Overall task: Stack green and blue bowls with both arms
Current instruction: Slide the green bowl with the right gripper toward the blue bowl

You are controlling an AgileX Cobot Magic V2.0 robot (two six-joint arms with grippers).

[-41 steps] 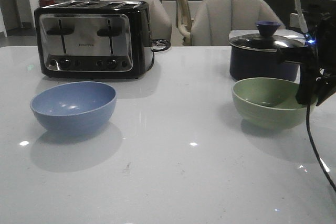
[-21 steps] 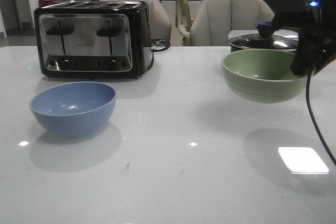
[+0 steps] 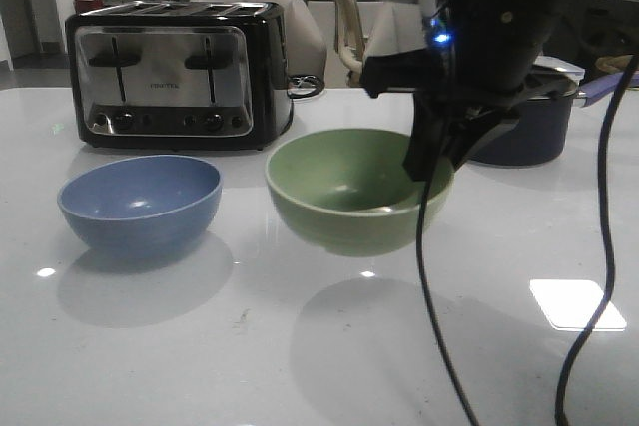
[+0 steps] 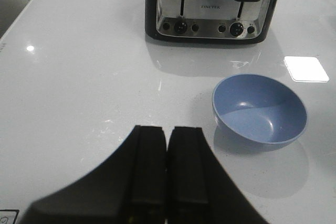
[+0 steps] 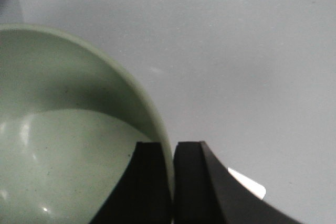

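The green bowl (image 3: 349,192) hangs above the white table (image 3: 300,346) in the middle, held by its right rim. My right gripper (image 3: 431,162) is shut on that rim; in the right wrist view the gripper (image 5: 172,153) pinches the green bowl's (image 5: 63,145) wall, one finger inside, one outside. The blue bowl (image 3: 140,202) sits upright on the table at the left, apart from the green one. In the left wrist view the blue bowl (image 4: 260,109) lies ahead and to the side of my left gripper (image 4: 166,140), which is shut and empty above the table. The left arm does not show in the front view.
A black and chrome toaster (image 3: 180,75) stands behind the blue bowl; it also shows in the left wrist view (image 4: 210,6). A dark navy lidded saucepan (image 3: 524,112) stands at the back right, partly hidden by the right arm. Black cables (image 3: 429,286) hang from the right arm. Chairs stand beyond the table.
My right gripper has lifted the green bowl off the table at the right and carried it left toward the blue bowl. The blue bowl has not moved.
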